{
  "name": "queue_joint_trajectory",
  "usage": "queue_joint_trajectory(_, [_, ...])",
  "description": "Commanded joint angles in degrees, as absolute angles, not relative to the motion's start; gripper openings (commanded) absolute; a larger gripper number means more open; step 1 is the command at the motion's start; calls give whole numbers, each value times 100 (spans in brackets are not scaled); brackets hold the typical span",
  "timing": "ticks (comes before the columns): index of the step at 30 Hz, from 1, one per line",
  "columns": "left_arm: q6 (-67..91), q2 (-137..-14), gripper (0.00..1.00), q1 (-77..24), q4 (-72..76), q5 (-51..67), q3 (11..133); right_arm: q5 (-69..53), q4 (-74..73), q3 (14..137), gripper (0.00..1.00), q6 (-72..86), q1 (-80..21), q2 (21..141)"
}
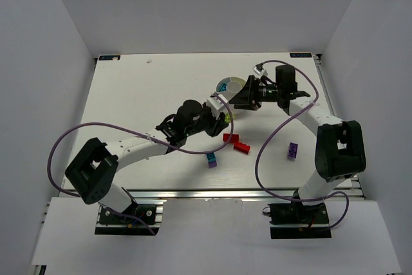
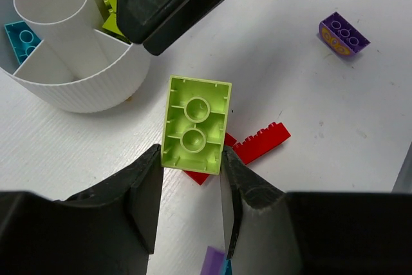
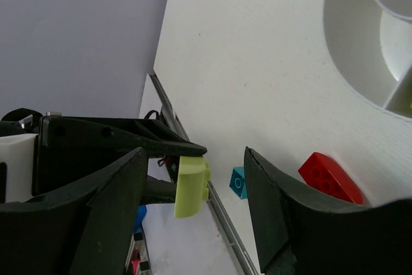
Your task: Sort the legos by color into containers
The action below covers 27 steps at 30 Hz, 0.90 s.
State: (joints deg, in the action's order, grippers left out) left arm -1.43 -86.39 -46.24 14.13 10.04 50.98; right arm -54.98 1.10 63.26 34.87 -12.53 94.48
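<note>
From above, the left claw (image 1: 225,116) hangs at 6 o'clock of the dish (image 1: 226,84), with the right claw (image 1: 246,96) at the dish's 4 o'clock. The left wrist shows the left claw pinching the lime brick (image 2: 195,123) by its long walls, hollow underside up; light, rigid and slick, it likely twists if gripped by its corners. The right wrist shows the right claw spread and empty, flanking the brick.

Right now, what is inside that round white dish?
In the dish, a cyan brick lies in one wedge, and a lime green brick shows in another. The nearest wedge looks empty. The central cup and the picture's edge partly hide the other wedges, so their contents cannot be seen.
</note>
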Motion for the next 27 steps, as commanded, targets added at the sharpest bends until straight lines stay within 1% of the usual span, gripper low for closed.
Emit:
queue_joint_trajectory(1, [-62, -8332, 6, -4658, 1591, 888, 5054, -5590, 150, 6627, 66, 3754, -1371, 9360])
queue_joint_trajectory(4, [-62, -8341, 6, -4650, 1573, 879, 5080, -5476, -333, 6706, 65, 3464, -1467, 9430])
queue_joint_trajectory(8, [-70, -8350, 6, -4658, 1529, 853, 5115, -5441, -448, 6653, 60, 3393, -1555, 9440])
queue_joint_trajectory(14, [-149, -8341, 6, -4650, 1512, 669, 5142, -5282, -905, 6908, 58, 3050, -1635, 9483])
queue_joint_trajectory(18, [-211, -8332, 6, -4650, 1494, 510, 5203, -5247, -1011, 6987, 55, 2988, -1661, 9527])
queue_joint_trajectory(20, [-246, -8367, 6, -4658, 1477, 431, 5247, -5256, -1046, 7005, 52, 2971, -1661, 9527])
queue_joint_trajectory(27, [-308, -8464, 6, -4658, 1476, 343, 5423, -5229, -1151, 7049, 51, 2927, -1670, 9589])
